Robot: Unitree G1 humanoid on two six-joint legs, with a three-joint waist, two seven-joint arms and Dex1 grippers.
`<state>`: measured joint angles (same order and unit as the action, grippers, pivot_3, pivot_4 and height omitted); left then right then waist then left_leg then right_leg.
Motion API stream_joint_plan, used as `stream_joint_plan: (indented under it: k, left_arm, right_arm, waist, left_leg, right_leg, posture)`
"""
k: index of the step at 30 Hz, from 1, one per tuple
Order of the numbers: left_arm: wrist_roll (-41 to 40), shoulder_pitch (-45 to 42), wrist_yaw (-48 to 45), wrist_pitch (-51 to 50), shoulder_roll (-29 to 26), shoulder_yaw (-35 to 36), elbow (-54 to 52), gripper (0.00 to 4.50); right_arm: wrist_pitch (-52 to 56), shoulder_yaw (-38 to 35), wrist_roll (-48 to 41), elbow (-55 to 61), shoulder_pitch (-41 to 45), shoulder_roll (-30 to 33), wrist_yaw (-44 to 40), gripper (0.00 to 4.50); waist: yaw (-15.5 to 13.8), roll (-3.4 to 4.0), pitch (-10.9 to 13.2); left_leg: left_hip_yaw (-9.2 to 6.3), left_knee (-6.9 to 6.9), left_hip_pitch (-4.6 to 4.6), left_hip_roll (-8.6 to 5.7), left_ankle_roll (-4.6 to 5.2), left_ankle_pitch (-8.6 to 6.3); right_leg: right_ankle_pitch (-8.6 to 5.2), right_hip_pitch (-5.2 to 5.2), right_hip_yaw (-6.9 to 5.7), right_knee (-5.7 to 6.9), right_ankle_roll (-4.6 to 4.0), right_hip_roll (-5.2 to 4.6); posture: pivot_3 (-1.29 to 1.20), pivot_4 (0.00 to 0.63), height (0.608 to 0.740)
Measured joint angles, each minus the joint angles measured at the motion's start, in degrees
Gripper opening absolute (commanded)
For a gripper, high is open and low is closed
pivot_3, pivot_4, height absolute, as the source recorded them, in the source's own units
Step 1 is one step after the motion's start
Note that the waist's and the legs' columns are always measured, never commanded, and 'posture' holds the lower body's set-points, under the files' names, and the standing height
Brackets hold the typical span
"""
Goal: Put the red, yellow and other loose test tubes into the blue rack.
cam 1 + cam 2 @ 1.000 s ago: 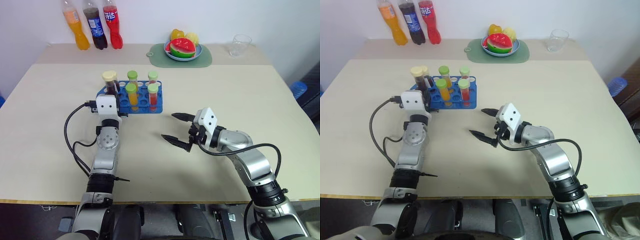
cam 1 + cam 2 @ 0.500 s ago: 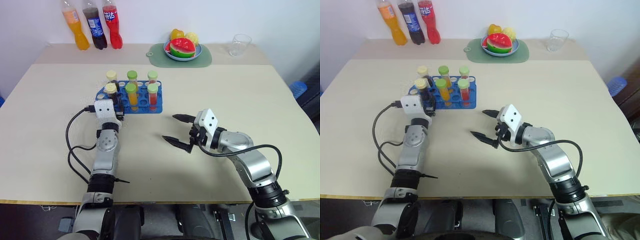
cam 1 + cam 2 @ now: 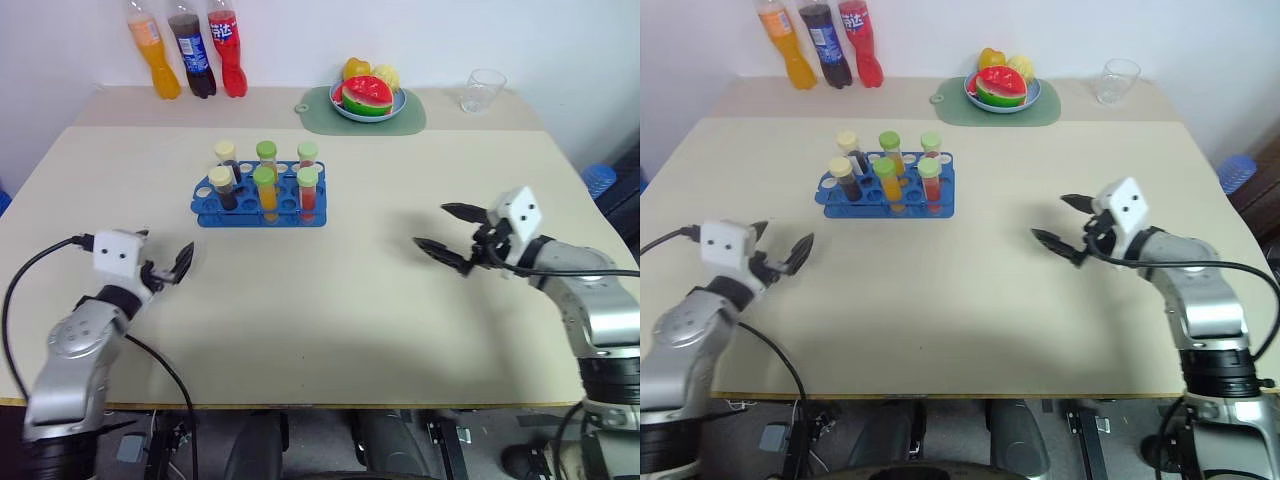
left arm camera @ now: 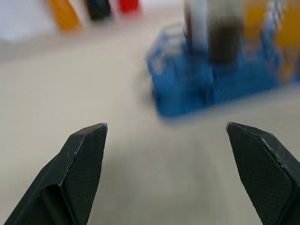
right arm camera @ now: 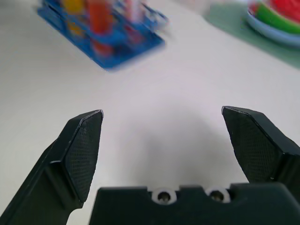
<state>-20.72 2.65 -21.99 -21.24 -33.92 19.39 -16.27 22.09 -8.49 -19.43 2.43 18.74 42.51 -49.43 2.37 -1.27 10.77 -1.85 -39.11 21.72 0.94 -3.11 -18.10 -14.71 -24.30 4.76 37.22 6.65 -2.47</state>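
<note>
left eye view, read from the left: the left end effector (image 3: 172,268) has let go of the dark tube with the cream cap (image 3: 221,187) it was lowering a second ago, and has pulled back toward the bench's near left edge, its fingers spread and nothing between them. that tube now stands in the blue rack (image 3: 260,208), in the front row beside the orange tube (image 3: 264,190) and the red tube (image 3: 307,190), with three more capped tubes in the row behind. the rack sits left of the middle of the bench (image 3: 320,300), well apart from both arms. the right end effector (image 3: 446,232) has swung out to the right side, also wide open and empty.

judging from this, the last insertion is done and the task looks finished: i can make out no loose tube lying on the bench, and both arms seem to be retreating.

hard to read: the left wrist view is smeared, so the rack and tubes there are only coloured shapes. how deep each tube sits in its hole cannot be told, and the rear row's contents are partly hidden by the front tubes.
</note>
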Motion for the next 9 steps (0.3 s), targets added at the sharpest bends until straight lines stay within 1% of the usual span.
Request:
stream_joint_plan:
  k: [2,4,9]
  left_arm:
    - [-1.80,0.97,-2.57,-1.73,-1.74,1.79,-0.98,4.18]
    - [-2.50,2.13,-4.86,-2.54,-3.39,1.97,-1.94,4.18]
    - [-2.44,2.24,-4.82,-4.27,-2.87,1.97,-2.70,4.18]
  right_arm:
    - [-1.02,-0.80,0.07,-1.74,-0.01,0.91,-0.91,4.50]
    - [-1.47,-1.09,-0.01,-2.48,-0.06,1.34,-1.91,4.50]
    - [-1.47,-1.15,-0.49,-2.81,-0.55,1.29,-3.35,4.50]
  waist:
    - [0.02,0.00,0.00]
    - [0.09,0.00,0.00]
    - [0.13,0.00,0.00]
  left_leg:
    - [0.00,0.00,0.00,0.00,0.00,0.00]
    - [0.00,0.01,-0.01,0.01,0.01,0.00]
    - [0.00,0.00,-0.01,0.01,0.01,0.00]
  right_leg:
    - [0.00,0.00,0.00,0.00,0.00,0.00]
    - [0.00,0.00,0.00,-0.01,0.00,0.00]
    - [0.00,0.00,0.00,0.00,0.00,0.01]
  posture:
    - [0.00,0.150,0.734]
    - [0.00,0.150,0.734]
    - [0.00,0.150,0.734]
